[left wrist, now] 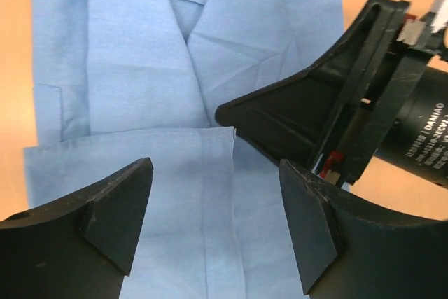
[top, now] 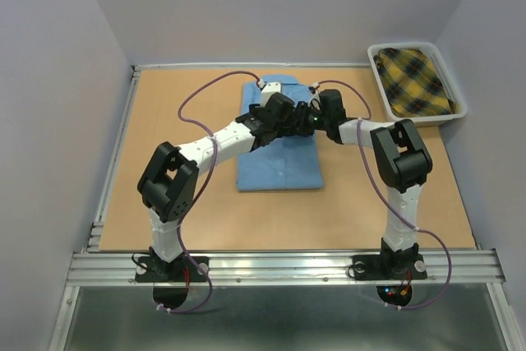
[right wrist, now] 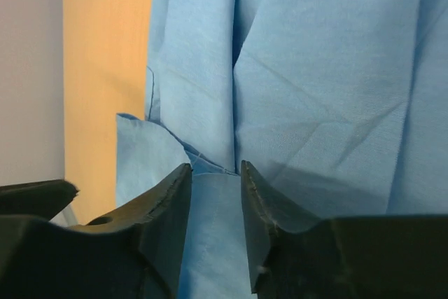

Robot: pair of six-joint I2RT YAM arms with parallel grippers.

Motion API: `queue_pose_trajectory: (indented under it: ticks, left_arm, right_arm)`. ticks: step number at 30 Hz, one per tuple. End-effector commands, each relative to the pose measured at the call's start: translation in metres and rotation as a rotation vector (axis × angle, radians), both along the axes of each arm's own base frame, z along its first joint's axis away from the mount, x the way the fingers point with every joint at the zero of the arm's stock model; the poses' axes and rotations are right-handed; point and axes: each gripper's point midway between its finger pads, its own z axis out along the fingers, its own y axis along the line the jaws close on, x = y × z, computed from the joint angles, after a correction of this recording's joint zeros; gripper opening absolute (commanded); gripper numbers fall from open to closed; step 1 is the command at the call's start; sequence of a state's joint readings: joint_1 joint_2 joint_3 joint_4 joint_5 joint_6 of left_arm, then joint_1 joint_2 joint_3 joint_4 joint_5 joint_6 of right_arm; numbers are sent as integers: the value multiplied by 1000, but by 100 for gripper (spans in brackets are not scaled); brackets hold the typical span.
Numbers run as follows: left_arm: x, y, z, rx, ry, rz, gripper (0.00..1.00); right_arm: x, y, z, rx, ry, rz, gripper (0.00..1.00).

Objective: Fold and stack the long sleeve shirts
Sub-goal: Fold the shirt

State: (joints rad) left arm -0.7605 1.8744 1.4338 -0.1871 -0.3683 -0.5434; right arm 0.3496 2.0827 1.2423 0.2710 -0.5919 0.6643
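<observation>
A light blue long sleeve shirt (top: 279, 166) lies flat in the middle of the table, sleeves folded in and its lower part folded up over the back. Both grippers hover low over its upper half. My left gripper (top: 275, 113) is wide open and empty above the folded-up hem (left wrist: 140, 173); the collar (left wrist: 189, 5) lies beyond it. My right gripper (top: 306, 117) also shows in the left wrist view (left wrist: 280, 117), its tip at the hem's corner. In its own view, the right gripper (right wrist: 215, 173) has its jaws narrowly parted over the hem edge of the shirt (right wrist: 329, 68).
A white bin (top: 457, 88) at the table's far right corner holds a yellow plaid shirt (top: 415, 80). Bare wooden tabletop (top: 181, 203) surrounds the blue shirt. Walls stand close on the left, the back and the right.
</observation>
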Motion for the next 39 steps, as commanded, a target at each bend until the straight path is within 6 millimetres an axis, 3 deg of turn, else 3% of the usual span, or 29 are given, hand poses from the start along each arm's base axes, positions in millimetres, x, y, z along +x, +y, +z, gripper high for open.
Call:
queue_pose_trajectory:
  ticks: [1, 3, 5, 6, 7, 9, 10, 14, 15, 16, 18, 19, 21, 27, 30, 34, 36, 37, 39]
  left_arm:
    - [1, 24, 72, -90, -129, 62, 85]
    - [0, 33, 88, -134, -154, 80, 84]
    - [-7, 38, 84, -158, -134, 67, 82]
    - [-10, 40, 92, -195, -143, 68, 80]
    - [-16, 44, 80, -196, -119, 61, 79]
    - [-24, 42, 79, -245, -110, 27, 78]
    - [-34, 47, 71, -262, -93, 17, 77]
    - [-72, 36, 55, -412, -13, -95, 77]
    - [-78, 35, 62, -459, -29, -112, 77]
    - [-94, 34, 43, -479, 26, -141, 77]
    - [-99, 35, 43, -547, 23, -132, 76]
    - [-107, 41, 31, -556, 41, -121, 74]
    - [-112, 42, 26, -604, 50, -114, 72]
    - [-110, 40, 13, -625, 65, -107, 68]
    - [-110, 44, -3, -635, 86, -78, 65]
    - [-116, 57, -39, -645, 154, -8, 60]
    - [-117, 57, -46, -661, 170, 2, 60]
    - [-119, 59, -59, -654, 201, 21, 59]
    - [-121, 64, -76, -664, 234, 53, 57]
  right_arm:
    - [16, -21, 43, -118, -157, -109, 44]
    - [21, -34, 52, -172, -193, -147, 47]
    - [26, -56, 66, -246, -224, -225, 49]
    - [26, -63, 69, -266, -232, -242, 50]
    - [24, -68, 76, -277, -245, -252, 50]
    - [14, -70, 97, -276, -274, -240, 52]
    - [5, -70, 95, -265, -258, -223, 53]
    - [-47, -48, 99, -107, -169, -87, 56]
    - [-58, -43, 104, -65, -151, -79, 57]
    - [-76, -36, 91, -37, -134, -56, 57]
    - [-99, -22, 96, 80, -89, -27, 58]
    - [-112, -13, 100, 132, -86, -5, 58]
    - [-129, 5, 110, 252, -112, 24, 58]
    - [-152, 40, 112, 330, -107, 84, 58]
    - [-157, 49, 98, 355, -79, 79, 58]
    - [-166, 41, 58, 369, -19, 43, 58]
    - [-170, 37, 40, 378, 21, 17, 58]
    - [-173, 34, 22, 366, 54, -1, 58]
    - [-178, 27, 11, 383, 59, -26, 58]
